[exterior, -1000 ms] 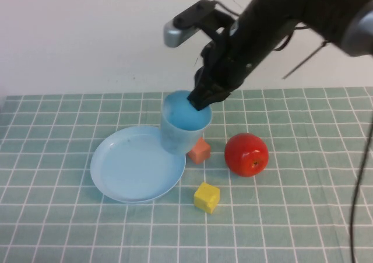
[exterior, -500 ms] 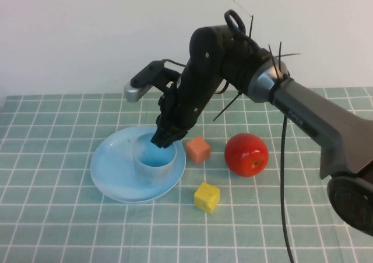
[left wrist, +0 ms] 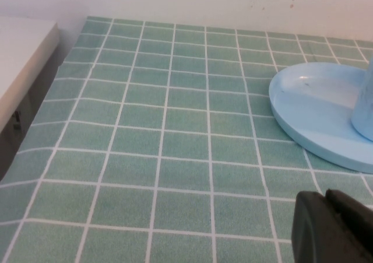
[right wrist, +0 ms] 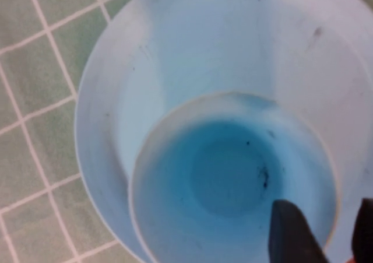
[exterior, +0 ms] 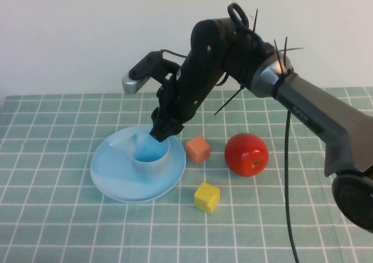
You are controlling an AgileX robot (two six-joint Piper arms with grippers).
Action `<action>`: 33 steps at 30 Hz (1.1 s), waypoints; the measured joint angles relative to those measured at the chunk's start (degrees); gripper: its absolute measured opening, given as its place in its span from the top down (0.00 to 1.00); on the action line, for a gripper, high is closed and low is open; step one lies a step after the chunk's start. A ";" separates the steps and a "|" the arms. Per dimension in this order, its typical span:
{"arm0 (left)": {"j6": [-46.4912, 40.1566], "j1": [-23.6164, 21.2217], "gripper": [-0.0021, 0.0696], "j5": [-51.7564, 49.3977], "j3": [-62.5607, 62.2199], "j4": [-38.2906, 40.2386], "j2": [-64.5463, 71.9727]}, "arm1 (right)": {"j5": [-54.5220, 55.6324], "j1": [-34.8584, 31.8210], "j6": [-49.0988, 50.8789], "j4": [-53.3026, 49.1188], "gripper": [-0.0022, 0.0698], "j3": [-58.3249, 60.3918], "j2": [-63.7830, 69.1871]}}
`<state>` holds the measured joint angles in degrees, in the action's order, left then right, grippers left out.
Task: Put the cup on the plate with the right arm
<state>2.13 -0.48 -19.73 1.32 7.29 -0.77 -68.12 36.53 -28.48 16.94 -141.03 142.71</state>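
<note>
Left gripper [left wrist: 332, 228] low over the tablecloth, fingers' state unclear. Light blue cup [exterior: 150, 156] upright on the plate [exterior: 111, 172]; right gripper [exterior: 161, 130] at its rim, fingers parted astride the wall. No readable writing

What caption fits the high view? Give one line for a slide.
Right gripper at the rim of the cup standing on the plate; left gripper unseen here.
</note>
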 joint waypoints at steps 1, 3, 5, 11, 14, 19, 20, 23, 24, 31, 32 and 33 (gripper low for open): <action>0.00 0.00 0.97 0.00 0.00 0.00 0.00 | -0.13 0.00 -0.56 -0.11 0.65 0.00 -0.60; 0.00 0.00 0.97 0.00 0.00 0.00 0.00 | -0.87 0.00 -1.39 -0.19 0.74 0.00 -2.73; 0.00 0.00 0.97 0.00 0.00 0.00 0.00 | -1.69 0.00 -2.11 -0.33 0.86 0.00 -5.32; 0.00 0.00 0.97 0.00 0.00 0.00 0.00 | -2.78 0.00 -1.44 -4.82 0.96 0.40 -15.67; 0.00 0.00 0.97 0.00 0.00 0.00 0.00 | -2.78 0.00 -0.94 -8.42 0.96 3.15 -21.41; 0.11 0.00 0.97 0.00 0.00 0.00 0.00 | -2.78 0.00 -1.30 -12.16 0.97 12.82 -31.57; 0.11 0.00 0.97 0.00 0.00 0.00 0.00 | -2.78 0.00 -1.56 -12.61 0.97 14.99 -33.15; 0.11 0.00 0.97 0.00 0.00 0.00 0.00 | -2.78 0.00 -2.18 -14.08 0.97 23.26 -38.54; 0.11 0.00 0.97 0.00 0.00 0.00 0.00 | -2.78 0.00 -2.28 -14.30 0.97 26.46 -40.50; 0.11 0.00 0.97 0.00 0.00 0.00 0.00 | 2.67 0.00 -2.43 -14.55 0.97 50.68 -57.05; 0.11 0.00 0.97 0.00 0.00 0.00 0.00 | 4.02 0.00 -2.43 -14.41 0.97 53.50 -59.15; 0.11 0.00 0.97 0.00 0.00 0.00 0.00 | 5.24 0.00 -2.21 -14.26 0.97 56.82 -61.70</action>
<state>2.24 -0.48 -19.73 1.32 7.29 -0.77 -62.87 36.53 -30.69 2.69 -84.21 81.01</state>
